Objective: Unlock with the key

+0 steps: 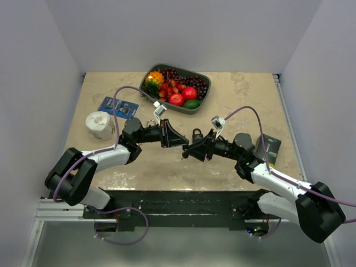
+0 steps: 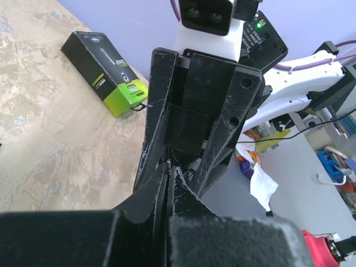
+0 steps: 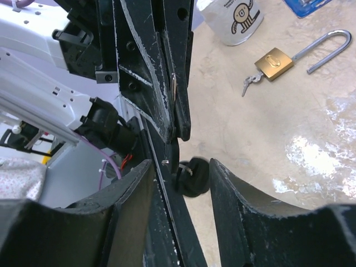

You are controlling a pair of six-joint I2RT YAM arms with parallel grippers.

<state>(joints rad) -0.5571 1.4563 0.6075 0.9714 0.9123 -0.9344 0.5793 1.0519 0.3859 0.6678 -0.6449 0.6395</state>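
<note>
Two robot arms meet nose to nose at the centre of the frame in the overhead view. The left gripper [image 1: 179,138] is clamped fully shut, and the right wrist camera shows what looks like a black-headed key [image 3: 192,177] hanging from its pinched tips. The right gripper [image 1: 189,151] stands partly open, one finger on either side of the key's head with daylight on both sides. It has hold of nothing.

Just above the two grippers in the overhead view, a black padlock [image 1: 197,134] sits on the table [image 1: 239,94], apart from both of them. Its shackle appears to be down, though it is too small to be sure. At the upper right of the right wrist view, a brass padlock [image 3: 273,62] lies flat with its shackle swung open and small keys at its base.

By these pictures the job is at an early stage. The key is off the table and looks set for a hand-over between the arms. No key is in the black padlock. Taking the key, inserting it, turning it and freeing the shackle all appear to remain.
</note>
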